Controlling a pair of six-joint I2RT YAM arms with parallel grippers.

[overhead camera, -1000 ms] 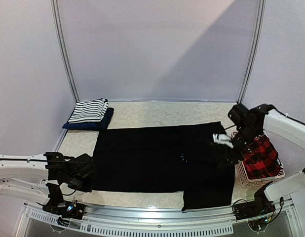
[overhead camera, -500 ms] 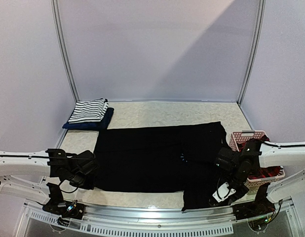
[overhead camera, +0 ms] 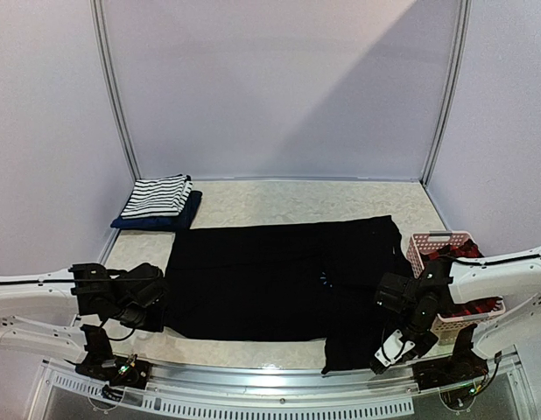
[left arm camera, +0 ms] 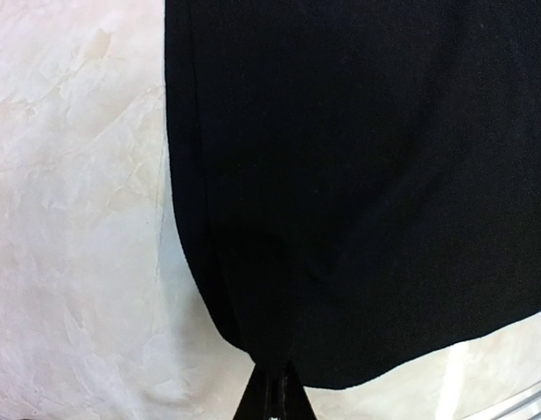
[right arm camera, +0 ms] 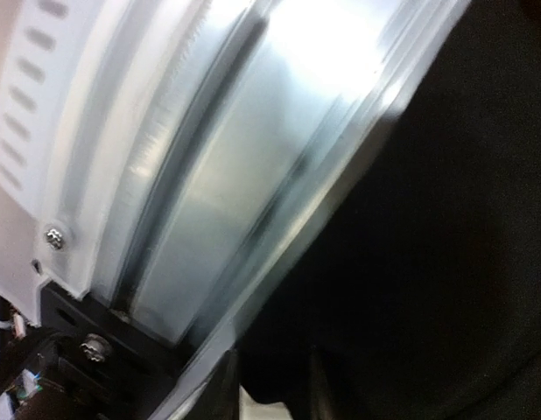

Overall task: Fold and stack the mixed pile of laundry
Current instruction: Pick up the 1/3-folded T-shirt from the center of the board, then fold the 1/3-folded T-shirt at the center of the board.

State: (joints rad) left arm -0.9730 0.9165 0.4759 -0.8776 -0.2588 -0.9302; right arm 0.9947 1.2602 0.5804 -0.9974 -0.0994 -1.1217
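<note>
The black shirt (overhead camera: 270, 280) is lying spread mid-worktop. Jaws of the left gripper (left arm camera: 272, 395) are clamping its 8 o'clock corner. The right gripper (overhead camera: 391, 350) is sitting at 5 o'clock, and its jaws are partly open, though I cannot tell whether they are moving. Both should be gripping firmly before lifting evenly.

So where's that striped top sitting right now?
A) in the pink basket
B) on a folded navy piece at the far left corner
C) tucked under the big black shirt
B: the striped top lies folded on the navy piece at the far left corner, apart from the black shirt and the pink basket.
</note>
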